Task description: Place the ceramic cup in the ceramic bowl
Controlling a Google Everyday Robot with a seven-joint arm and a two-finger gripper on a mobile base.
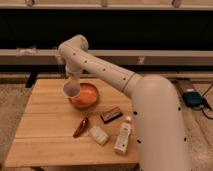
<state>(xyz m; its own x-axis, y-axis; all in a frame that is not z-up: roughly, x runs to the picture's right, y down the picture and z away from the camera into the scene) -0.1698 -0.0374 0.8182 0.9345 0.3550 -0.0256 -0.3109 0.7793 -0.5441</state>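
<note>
The ceramic cup (71,89) is small and white, tilted so its greyish inside shows. My gripper (73,80) is shut on it from above and holds it at the left rim of the ceramic bowl (86,96). The bowl is wide, shallow and orange, and sits on the wooden table (45,130) toward the back middle. The cup overlaps the bowl's left edge in the view. I cannot tell whether it touches the rim. My white arm reaches in from the right and arches over the bowl.
In front of the bowl lie a dark brown bar (111,114), a red pepper-like thing (81,127), a white packet (98,135) and a white labelled bottle (123,136). A dark wall with rails stands behind the table. A blue object (192,97) lies on the floor at right.
</note>
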